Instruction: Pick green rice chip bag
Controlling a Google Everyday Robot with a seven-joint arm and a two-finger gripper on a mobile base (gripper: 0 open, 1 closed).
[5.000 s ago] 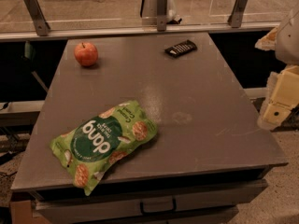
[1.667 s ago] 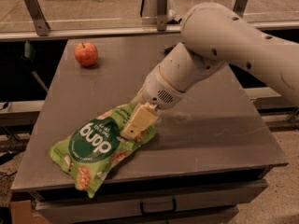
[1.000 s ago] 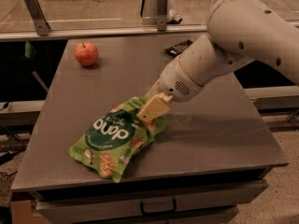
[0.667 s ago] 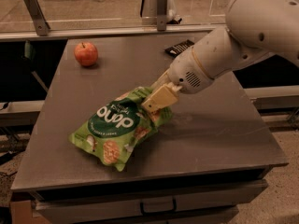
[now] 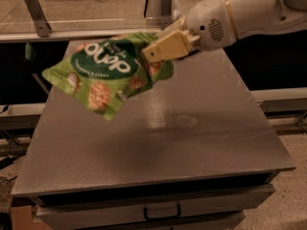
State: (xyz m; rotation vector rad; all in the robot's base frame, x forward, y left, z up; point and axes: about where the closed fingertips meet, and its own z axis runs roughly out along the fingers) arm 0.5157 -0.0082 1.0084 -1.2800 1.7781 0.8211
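Hanging clear of the table (image 5: 201,143), the bag (image 5: 100,68) is now seen in the upper left of the frame; a moment earlier its lower end was still resting on the surface. It is pinched at its right edge by the gripper (image 5: 147,55), fingers closed on the crinkled film, at upper centre. The bag droops leftward, logo inverted. The lift is judged done; the pick looks essentially complete, provided the edge grip is not lost.
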